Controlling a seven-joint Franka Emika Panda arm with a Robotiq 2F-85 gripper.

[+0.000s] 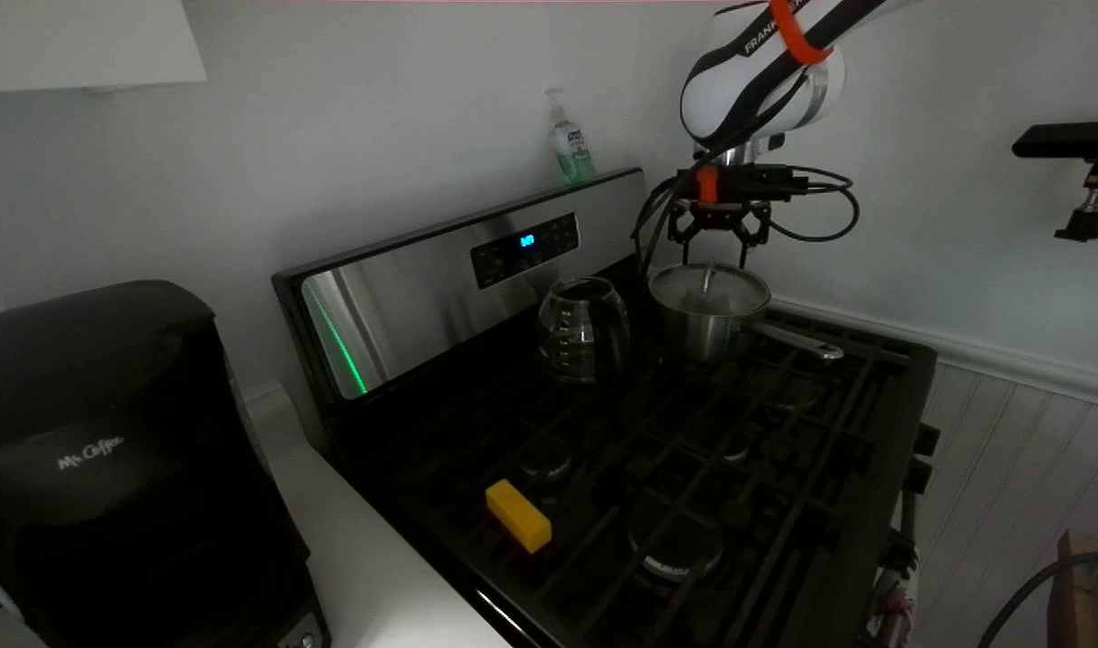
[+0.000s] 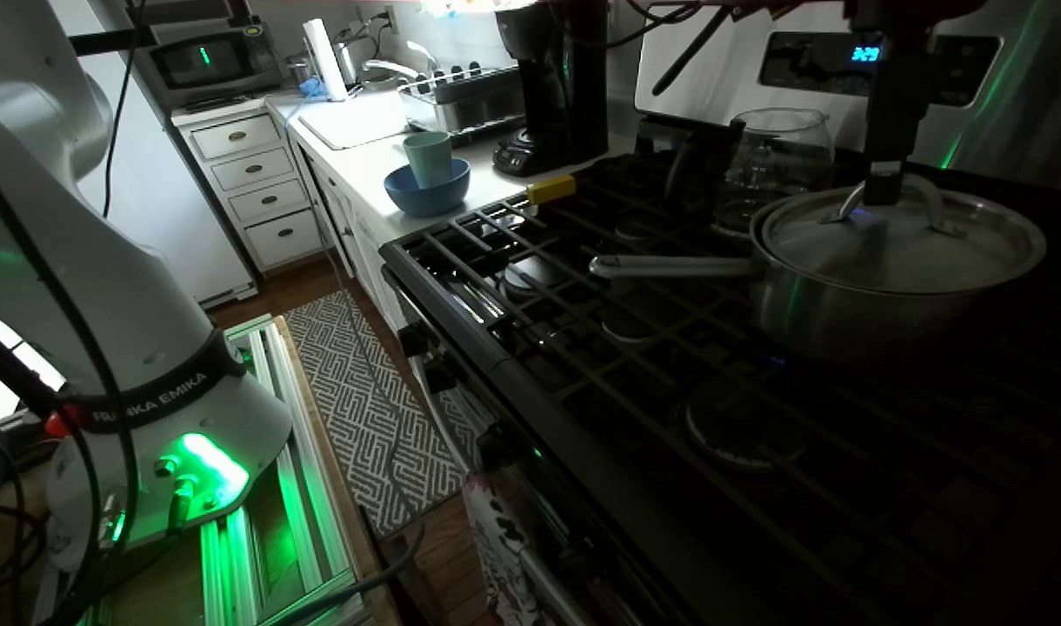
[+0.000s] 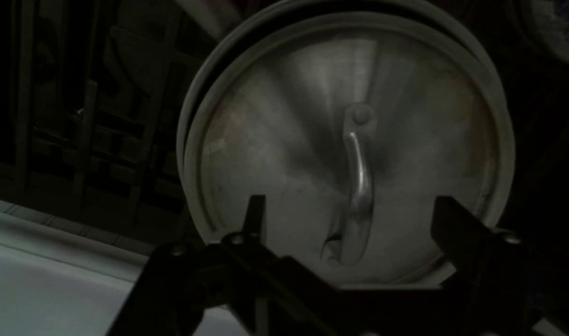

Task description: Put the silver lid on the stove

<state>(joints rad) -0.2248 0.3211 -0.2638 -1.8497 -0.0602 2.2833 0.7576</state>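
The silver lid (image 1: pixel 679 288) is a round metal disc with an arched handle. It rests on the silver pot (image 1: pixel 704 335), slightly off-centre, also seen in an exterior view (image 2: pixel 917 248) and in the wrist view (image 3: pixel 275 154). The pot stands on the stove (image 1: pixel 405 324), a black cooktop with grates, also in an exterior view (image 2: pixel 574 365). My gripper (image 1: pixel 715 263) is open and points down just above the lid. In the wrist view its fingers (image 3: pixel 350 200) stand apart on both sides of the handle (image 3: pixel 360 196), with nothing held.
A glass carafe (image 1: pixel 571 337) stands close beside the pot. The pot handle (image 2: pixel 670 267) sticks out over the grates. A yellow block (image 1: pixel 518 516) lies on the stove. A black coffee maker (image 1: pixel 108 486) and a blue bowl (image 2: pixel 426 193) with a green cup (image 2: pixel 428 158) are on the counter.
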